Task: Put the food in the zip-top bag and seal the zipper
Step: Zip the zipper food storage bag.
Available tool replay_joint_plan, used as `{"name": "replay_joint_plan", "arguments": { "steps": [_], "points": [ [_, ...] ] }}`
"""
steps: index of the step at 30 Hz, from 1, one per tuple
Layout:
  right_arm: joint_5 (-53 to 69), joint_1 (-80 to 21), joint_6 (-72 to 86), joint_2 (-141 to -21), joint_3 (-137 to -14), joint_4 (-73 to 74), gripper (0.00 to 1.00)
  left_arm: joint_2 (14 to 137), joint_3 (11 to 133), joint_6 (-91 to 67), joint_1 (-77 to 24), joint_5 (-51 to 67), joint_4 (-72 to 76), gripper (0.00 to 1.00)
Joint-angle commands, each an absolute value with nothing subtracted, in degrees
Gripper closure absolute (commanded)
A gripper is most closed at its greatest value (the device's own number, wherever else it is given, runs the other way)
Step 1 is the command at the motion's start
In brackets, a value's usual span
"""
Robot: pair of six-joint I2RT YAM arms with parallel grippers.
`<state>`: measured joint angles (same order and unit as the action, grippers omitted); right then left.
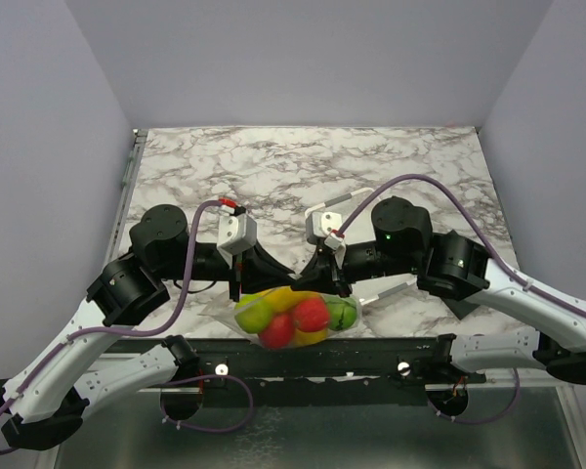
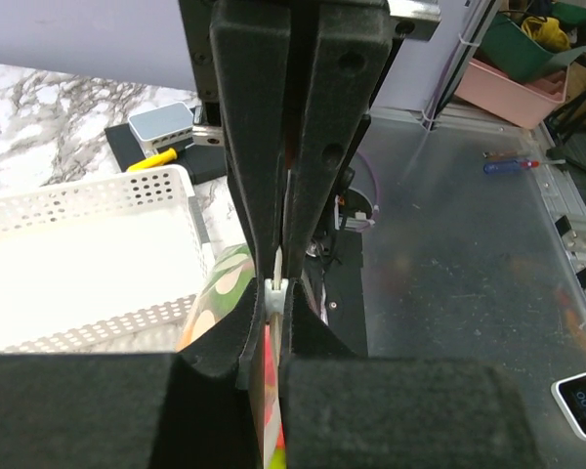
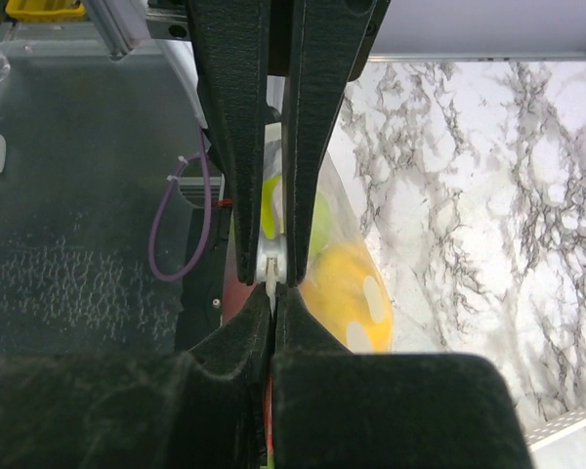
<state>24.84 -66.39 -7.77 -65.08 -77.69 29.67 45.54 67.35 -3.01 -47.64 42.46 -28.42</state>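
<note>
Item: zip-top bag (image 1: 295, 318), toy fruits (image 1: 311, 314) inside. Your left gripper (image 2: 279, 296) and right gripper (image 1: 338, 281) both pinch its zipper (image 3: 268, 256), likely holding it up for sealing.

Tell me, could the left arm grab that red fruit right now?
Probably not. The red fruit sits inside the zip-top bag, behind plastic, and the left gripper is shut on the zipper. It would have to let go first.
</note>
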Motion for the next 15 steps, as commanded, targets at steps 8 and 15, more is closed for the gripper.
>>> {"name": "replay_joint_plan", "arguments": {
  "steps": [8, 15],
  "points": [
    [19.9, -66.7, -8.7, -58.6, -77.7, 22.5, 0.99, 44.5, 65.5, -3.3, -47.6, 42.4, -29.8, 1.00],
    [14.6, -66.6, -9.5, -57.3, -77.9, 22.6, 0.99, 43.7, 64.9, -3.1, -47.6, 41.6, -30.7, 1.00]
  ]
}}
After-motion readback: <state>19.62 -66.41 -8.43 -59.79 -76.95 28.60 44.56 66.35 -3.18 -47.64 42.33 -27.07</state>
